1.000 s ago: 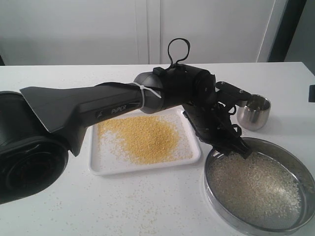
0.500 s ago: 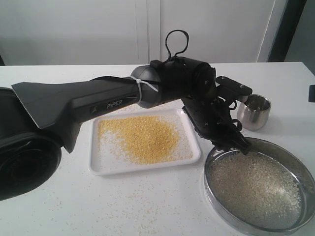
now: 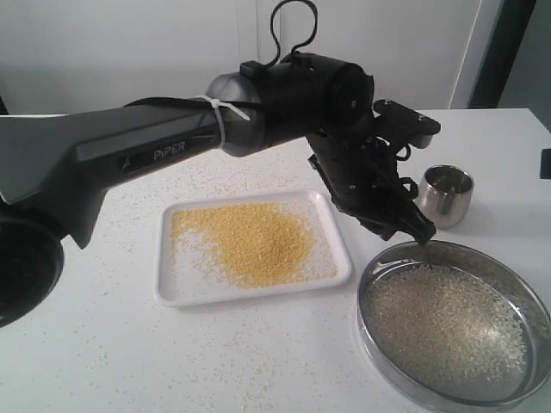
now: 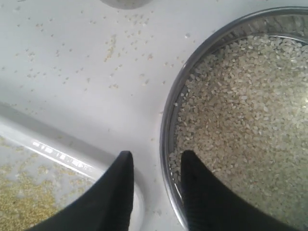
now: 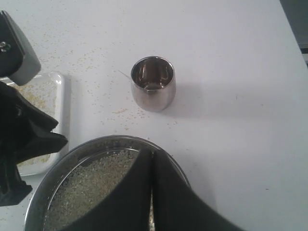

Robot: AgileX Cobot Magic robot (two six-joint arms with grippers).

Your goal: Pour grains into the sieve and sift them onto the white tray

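Observation:
The sieve (image 3: 448, 248) rests on the table at the right, its mesh covered with pale whitish grains (image 3: 443, 331). To its left lies the white tray (image 3: 172, 288), bearing a heap of golden grains (image 3: 250, 241). My left gripper (image 3: 422, 232) hangs just above the sieve's far-left rim. In the left wrist view that gripper (image 4: 154, 155) is open and holds nothing, with the sieve's rim (image 4: 166, 120) showing below the gap. My right gripper (image 5: 153, 159) is shut and empty, hovering over the sieve's rim (image 5: 96, 142); the exterior view does not show it.
A small steel cup (image 3: 444, 196) stands upright behind the sieve, seen empty in the right wrist view (image 5: 153, 83). Loose grains are scattered over the white table (image 3: 258, 361) around the tray and the sieve. The left arm spans the scene above the tray.
My left gripper has risen off the sieve's rim and the arm has lifted higher above the tray. The sieve and the tray have stayed in place.

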